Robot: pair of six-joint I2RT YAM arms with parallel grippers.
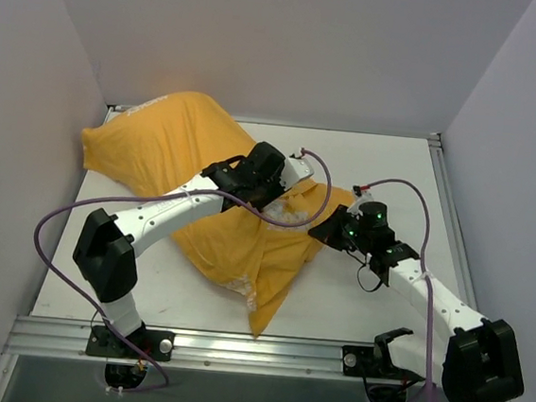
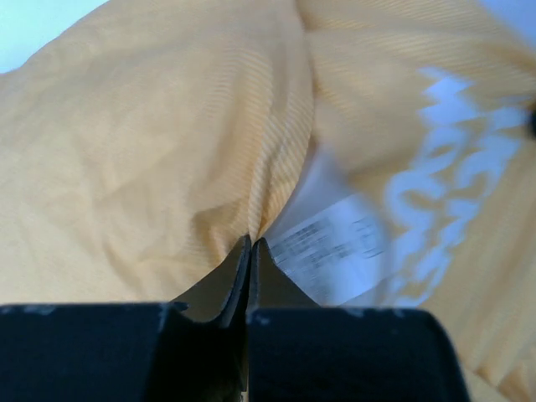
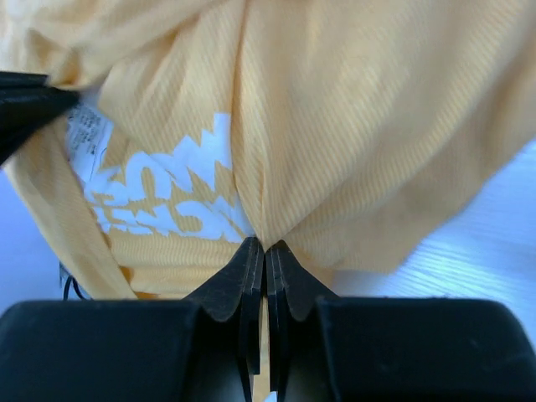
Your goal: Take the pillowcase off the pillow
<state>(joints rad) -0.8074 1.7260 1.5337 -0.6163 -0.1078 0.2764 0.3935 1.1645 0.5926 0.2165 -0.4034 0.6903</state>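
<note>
From above, I see the orange-yellow pillowcase (image 1: 160, 143) lying across the table (image 1: 376, 164), from the back left corner down toward the near edge. At the back left it looks plump, and toward the near edge it ends in a flat, limp point. I cannot see the pillow itself in this view. The left pincer (image 1: 267, 190) is down on the middle of the fabric. The right pincer (image 1: 327, 228) meets the same fabric from the right side, near the left one but apart from it.

In the left wrist view, the left pincer (image 2: 250, 251) has its two fingers pressed together on a raised fold of the pillowcase (image 2: 126, 167). Just right of the fingers lies a white label (image 2: 331, 243) with small print, blurred, and further right are white printed letters (image 2: 444, 167).

In the right wrist view, the right pincer (image 3: 265, 251) is also closed tight, and it pinches a ridge of the pillowcase (image 3: 377, 126) that rises straight up from its tips. The white letters (image 3: 167, 193) and the label (image 3: 88, 134) are at the left, and bare table (image 3: 469, 260) shows at the lower right
</note>
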